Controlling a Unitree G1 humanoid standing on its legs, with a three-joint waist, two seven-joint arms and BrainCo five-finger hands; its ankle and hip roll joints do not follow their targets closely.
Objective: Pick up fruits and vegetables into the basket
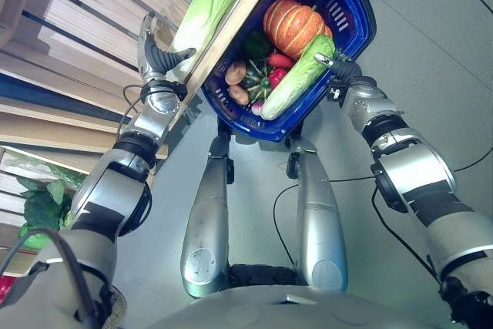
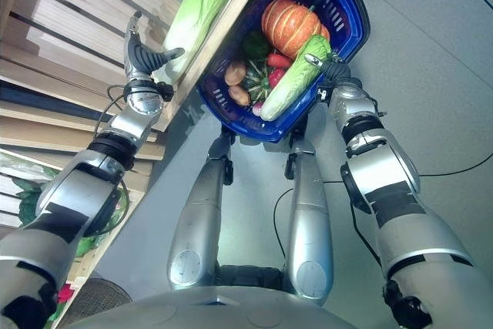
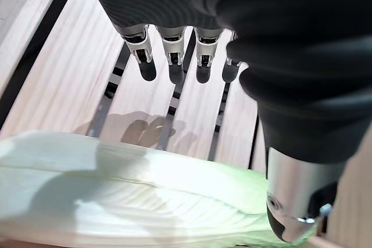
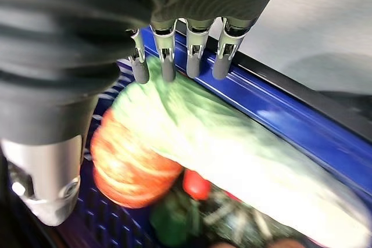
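Note:
A blue basket (image 1: pixel 368 21) hangs beside the wooden shelf edge, holding an orange pumpkin (image 1: pixel 293 25), a long pale-green cabbage (image 1: pixel 296 78), two potatoes (image 1: pixel 236 73), red peppers (image 1: pixel 279 59) and a green pepper (image 1: pixel 256 42). My right hand (image 1: pixel 330 59) is at the top end of that cabbage (image 4: pixel 232 155), its fingers (image 4: pixel 168 56) straight and the thumb apart, open. A second cabbage (image 1: pixel 206 5) lies on the shelf. My left hand (image 1: pixel 156 58) is just beside its lower end, open, fingers (image 3: pixel 145 62) straight over the slats, thumb next to the cabbage (image 3: pixel 116 190).
Slatted wooden shelves (image 1: pixel 92 5) run along the left. Leafy greens (image 1: pixel 42 209) lie on a lower shelf at the left edge. Grey floor (image 1: pixel 431 75) spreads to the right of the basket.

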